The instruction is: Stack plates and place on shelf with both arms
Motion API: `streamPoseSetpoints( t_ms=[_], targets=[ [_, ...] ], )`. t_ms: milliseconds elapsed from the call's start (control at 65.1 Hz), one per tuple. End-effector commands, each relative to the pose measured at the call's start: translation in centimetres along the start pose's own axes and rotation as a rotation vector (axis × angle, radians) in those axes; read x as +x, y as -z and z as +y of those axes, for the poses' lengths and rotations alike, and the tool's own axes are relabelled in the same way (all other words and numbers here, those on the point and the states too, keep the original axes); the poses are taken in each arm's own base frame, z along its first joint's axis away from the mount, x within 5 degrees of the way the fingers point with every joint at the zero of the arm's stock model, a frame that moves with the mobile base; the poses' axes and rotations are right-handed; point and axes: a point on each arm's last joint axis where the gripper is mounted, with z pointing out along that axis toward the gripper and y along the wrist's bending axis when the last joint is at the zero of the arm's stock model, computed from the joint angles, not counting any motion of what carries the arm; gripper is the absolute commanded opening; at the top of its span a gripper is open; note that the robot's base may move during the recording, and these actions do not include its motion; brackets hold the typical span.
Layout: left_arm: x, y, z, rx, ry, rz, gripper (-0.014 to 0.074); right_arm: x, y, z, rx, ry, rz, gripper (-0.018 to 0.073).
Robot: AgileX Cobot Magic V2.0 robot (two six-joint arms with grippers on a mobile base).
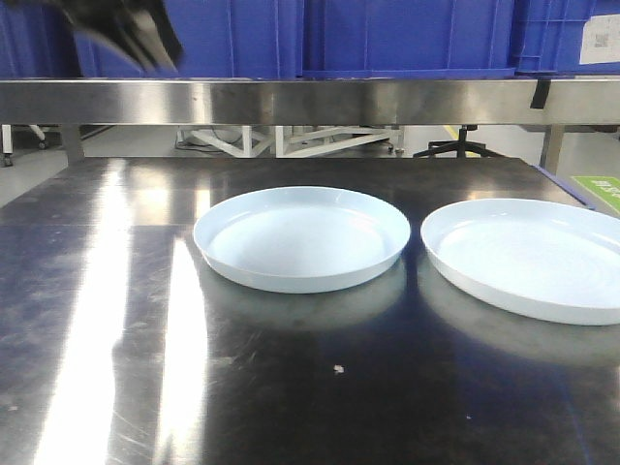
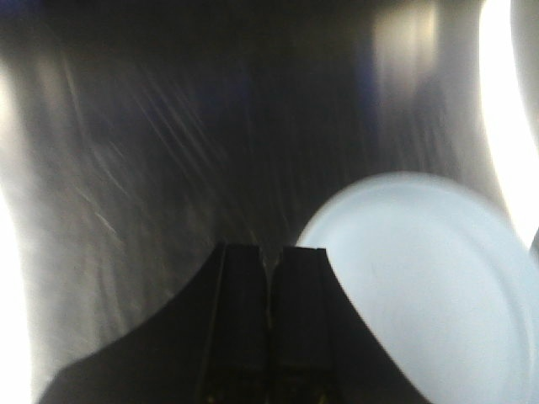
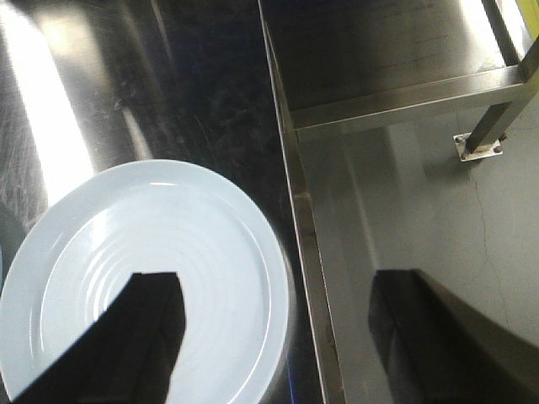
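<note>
Dark scratched steel worktop (image 1: 116, 320), 2 pale plates side by side, apart, left plate (image 1: 300, 237) central, right plate (image 1: 528, 257) near right edge, shelf rail (image 1: 310, 102) and blue crates (image 1: 407, 34) beyond, left fingers (image 2: 244, 320) pressed together, empty, right fingers (image 3: 143, 337) wide apart.

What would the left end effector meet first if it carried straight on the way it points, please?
Probably the bare tabletop; the left end effector points just beside the plate, though depth is unclear.
</note>
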Motion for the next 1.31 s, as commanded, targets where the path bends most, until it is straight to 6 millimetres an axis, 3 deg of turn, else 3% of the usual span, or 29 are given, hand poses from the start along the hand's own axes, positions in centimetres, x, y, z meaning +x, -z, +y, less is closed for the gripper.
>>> streamPoseSetpoints(
  t_ms=[0,184,354,861,984,1153,1230,1291],
  targets=[
    [-3.2,6.6,2.2,-0.035,0.042,-0.289,0.0084,-1.5,1.1,0.4,-0.025,0.011,-0.102,0.0571],
    [-2.1,13.2,7.7,-0.207,0.136,-0.453,0.0083,-1.5,1.1,0.4,-0.025,0.011,-0.102,0.0571],
    [1.4,15.8,9.0,-0.286,0.174,-0.486,0.0083,-1.5,1.1,0.4,-0.027,0.011,-0.111,0.0571],
    [14.7,14.9,7.4,-0.266,0.148,-0.406,0.0083,-1.5,1.1,0.4,-0.027,0.011,-0.109,0.0571],
    [16.3,15.2,7.1,-0.264,0.139,-0.412,0.0083,-1.5,1.1,0.4,-0.027,0.011,-0.109,0.0571],
    [16.9,15.4,7.0,-0.268,0.128,-0.418,0.0083,-1.5,1.1,0.4,-0.027,0.011,-0.109,0.0563],
    [16.9,15.4,7.0,-0.269,0.126,-0.420,0.0083,-1.5,1.1,0.4,-0.027,0.011,-0.108,0.0478],
    [16.9,15.4,7.0,-0.269,0.126,-0.420,0.0083,-1.5,1.1,0.4,-0.026,0.011,-0.106,0.0355]
  ],
)
